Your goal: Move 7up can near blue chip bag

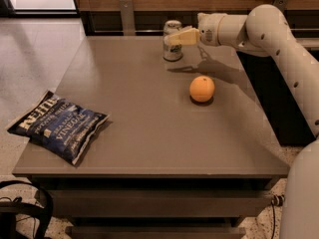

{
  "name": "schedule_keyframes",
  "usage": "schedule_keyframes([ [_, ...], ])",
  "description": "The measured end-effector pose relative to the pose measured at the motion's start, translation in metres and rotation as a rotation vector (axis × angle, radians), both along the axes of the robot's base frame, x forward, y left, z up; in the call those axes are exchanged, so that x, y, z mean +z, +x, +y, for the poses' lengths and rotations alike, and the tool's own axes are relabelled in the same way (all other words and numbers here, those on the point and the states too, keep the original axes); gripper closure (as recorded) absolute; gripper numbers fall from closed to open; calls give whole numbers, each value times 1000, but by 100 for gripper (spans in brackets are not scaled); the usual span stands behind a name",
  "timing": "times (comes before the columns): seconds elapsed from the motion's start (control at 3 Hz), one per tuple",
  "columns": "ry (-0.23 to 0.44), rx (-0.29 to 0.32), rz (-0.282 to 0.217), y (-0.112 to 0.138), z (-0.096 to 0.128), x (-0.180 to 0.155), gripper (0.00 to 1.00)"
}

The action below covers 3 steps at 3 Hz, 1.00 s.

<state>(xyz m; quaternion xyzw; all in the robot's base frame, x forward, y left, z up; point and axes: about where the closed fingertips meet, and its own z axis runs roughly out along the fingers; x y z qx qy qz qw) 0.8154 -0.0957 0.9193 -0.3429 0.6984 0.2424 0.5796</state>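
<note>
The 7up can [172,52] is a small silvery can standing upright at the far edge of the grey table [144,133]. My gripper [173,37] reaches in from the right on a cream arm and overlaps the can's upper half at can height. The blue chip bag [59,126] lies flat at the table's near left corner, hanging a little over the left edge, far from the can.
A round orange fruit [202,88] sits on the table in front of and to the right of the can. My arm [279,44] spans the table's right side. A dark counter and wooden wall stand behind the table. A black cable loop [25,208] lies on the floor at lower left.
</note>
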Motion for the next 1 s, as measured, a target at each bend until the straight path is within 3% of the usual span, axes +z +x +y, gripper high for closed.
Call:
schedule_keyframes([
  [0.33, 38, 16, 2, 4, 11, -17, 0],
  [0.67, 64, 31, -2, 7, 24, -29, 13],
  [1.0, 64, 36, -1, 7, 28, -29, 39],
])
